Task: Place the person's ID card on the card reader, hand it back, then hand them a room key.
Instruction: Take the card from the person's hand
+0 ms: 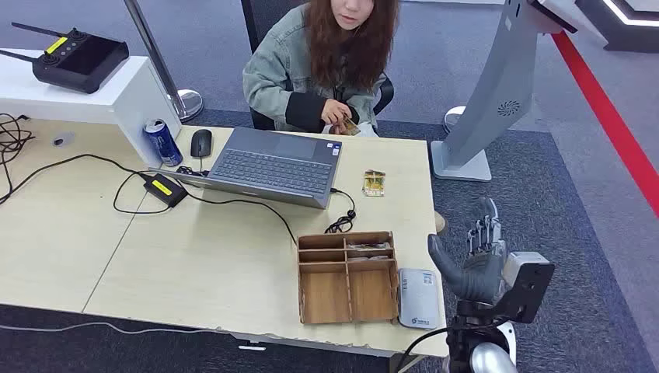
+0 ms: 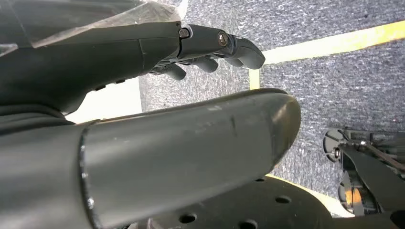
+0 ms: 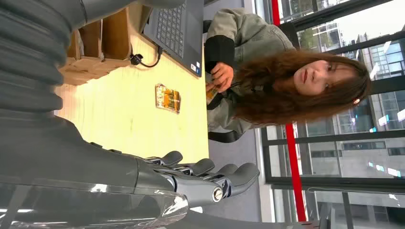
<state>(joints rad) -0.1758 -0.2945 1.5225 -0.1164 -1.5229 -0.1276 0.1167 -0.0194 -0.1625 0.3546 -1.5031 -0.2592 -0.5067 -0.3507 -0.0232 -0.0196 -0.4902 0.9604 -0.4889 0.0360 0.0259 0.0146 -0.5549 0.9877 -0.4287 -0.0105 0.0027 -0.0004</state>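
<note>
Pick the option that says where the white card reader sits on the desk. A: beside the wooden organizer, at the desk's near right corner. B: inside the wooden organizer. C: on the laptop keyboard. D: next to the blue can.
A: the white card reader lies flat just right of the wooden organizer, near the right hand.

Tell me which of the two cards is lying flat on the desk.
The yellow card beside the laptop; the other card is in the person's hands.

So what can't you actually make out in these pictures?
- Card in the person's hands: mostly covered by their fingers, too small to read.
- Wooden organizer: contents of its small compartments too small in the head view.
- Left hand: its thumb blocks much of the left wrist view.
</note>
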